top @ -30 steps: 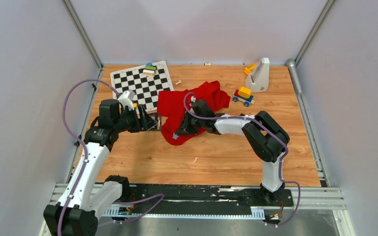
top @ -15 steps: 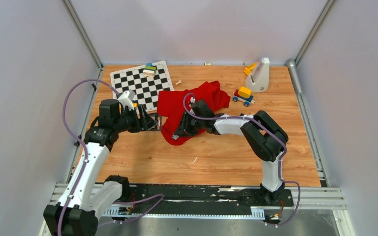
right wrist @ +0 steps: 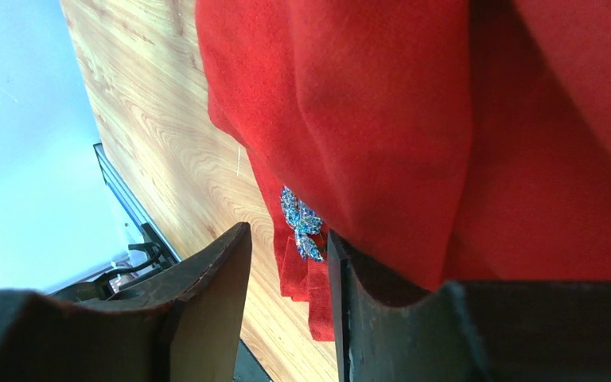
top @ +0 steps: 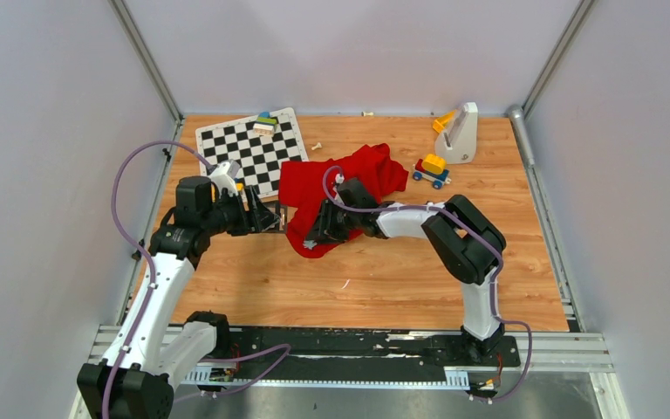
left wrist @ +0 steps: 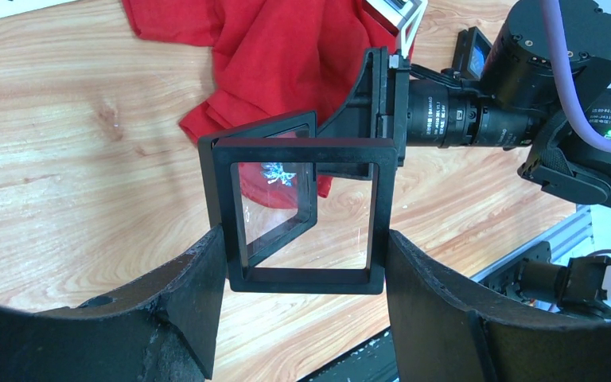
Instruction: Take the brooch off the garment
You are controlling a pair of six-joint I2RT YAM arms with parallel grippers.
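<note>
1. The red garment (top: 375, 170) lies crumpled on the counter (top: 384, 271), about the middle and somewhat toward the far edge.
2. The brooch (right wrist: 301, 224), silver-blue and glittering, sits on the near left edge of the garment, on a low fold close to the wood.
3. The right tool (right wrist: 288, 239) is at this fold. Its fingers are spread a little, with the brooch in the gap just beyond the tips. One finger is against the cloth.
4. The left tool (left wrist: 302, 239) is pressed on a black frame (left wrist: 302, 147) with clear panes, just left of the garment. It stands between the left wrist camera and the brooch.
5. A checkerboard (top: 249, 153) with small blocks (top: 265, 123) lies at the far left corner.
6. A toy train (top: 432, 171) is just right of the garment, and a white stand (top: 461, 133) is near the far right corner.
</note>
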